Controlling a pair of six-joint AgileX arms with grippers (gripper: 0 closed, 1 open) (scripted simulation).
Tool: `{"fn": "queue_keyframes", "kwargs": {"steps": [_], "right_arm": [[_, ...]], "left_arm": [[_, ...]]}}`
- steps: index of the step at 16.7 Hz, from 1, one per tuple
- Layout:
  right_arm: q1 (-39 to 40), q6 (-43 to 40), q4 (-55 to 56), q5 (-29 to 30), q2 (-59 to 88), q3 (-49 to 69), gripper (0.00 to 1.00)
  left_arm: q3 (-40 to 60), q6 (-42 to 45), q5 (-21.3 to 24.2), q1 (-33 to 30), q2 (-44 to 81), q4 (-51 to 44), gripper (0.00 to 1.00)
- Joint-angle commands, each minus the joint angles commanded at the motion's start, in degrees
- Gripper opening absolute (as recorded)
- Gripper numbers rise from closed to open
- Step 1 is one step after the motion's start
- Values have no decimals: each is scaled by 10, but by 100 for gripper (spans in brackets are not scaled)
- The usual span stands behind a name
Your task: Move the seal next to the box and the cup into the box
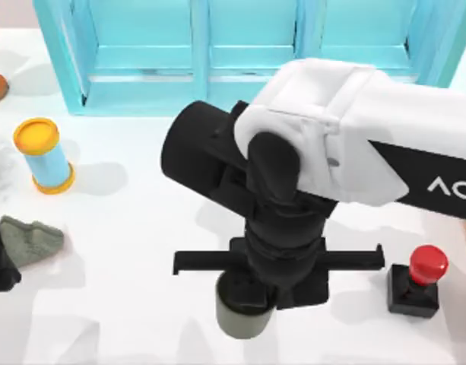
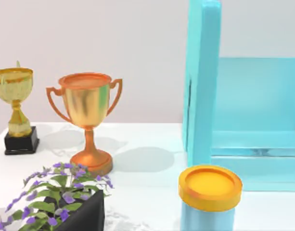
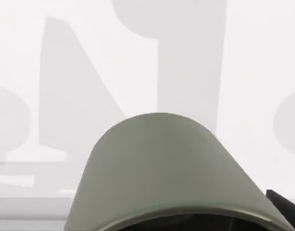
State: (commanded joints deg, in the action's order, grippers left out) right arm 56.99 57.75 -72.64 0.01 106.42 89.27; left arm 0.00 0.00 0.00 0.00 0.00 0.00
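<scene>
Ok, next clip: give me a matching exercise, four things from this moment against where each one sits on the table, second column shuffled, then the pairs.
Things
1. cup
2. seal
3. blue cylinder with yellow ends
4. turquoise shelf unit

Places
A. along the far edge of the table
B. near right, standing alone
C. near middle, directly under the right claw
D. left side, in front of the shelf's corner

Pairs: 1-C, 2-B, 3-D, 4-A
</scene>
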Motion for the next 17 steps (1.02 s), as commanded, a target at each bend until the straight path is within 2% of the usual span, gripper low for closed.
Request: {"fn": "queue_keyframes", "kwargs": {"steps": [4,7,17], "right_arm": [[-57,-57,3,0,-15,-14,0],[-163,-162,7,3,-41,-41,0],[-702,-706,41,29,-185,-214,0]], "left_arm": [[0,0,0,0,0,0,100],[0,0,0,0,0,0,100],[0,0,0,0,0,0,100]]}}
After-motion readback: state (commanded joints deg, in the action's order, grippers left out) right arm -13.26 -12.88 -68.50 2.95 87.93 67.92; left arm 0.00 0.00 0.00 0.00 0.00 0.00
